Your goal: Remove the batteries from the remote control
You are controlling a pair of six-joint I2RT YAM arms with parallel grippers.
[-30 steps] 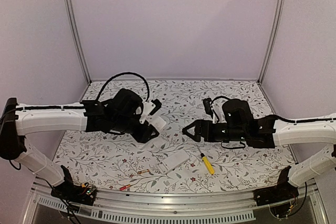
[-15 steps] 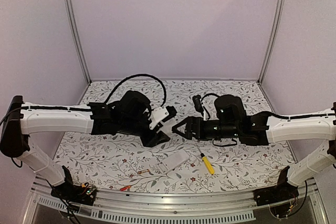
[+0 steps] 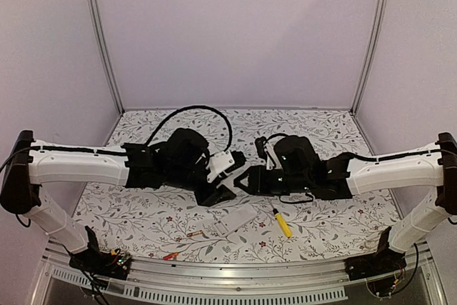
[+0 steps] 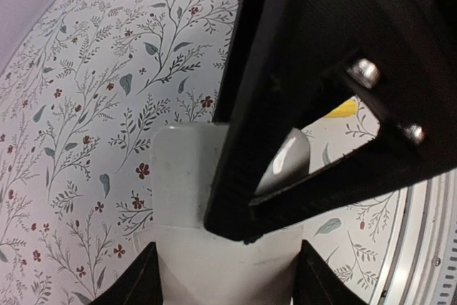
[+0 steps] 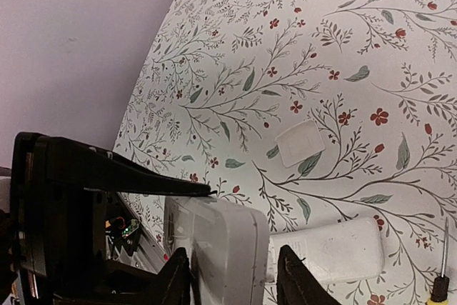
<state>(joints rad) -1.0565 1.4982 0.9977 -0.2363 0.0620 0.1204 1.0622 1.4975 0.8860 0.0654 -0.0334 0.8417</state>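
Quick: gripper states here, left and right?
Left gripper: closed on the white rectangular plastic remote control.
Right gripper: fingers either side of the same remote; grip cannot be told.

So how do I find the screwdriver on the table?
Look at the flowery table, near its front edge, in front of the right arm. The screwdriver lies there, just right of a flat white piece. It's the only thing with a bright yellow handle; the batteries further left are tiny and red-orange.
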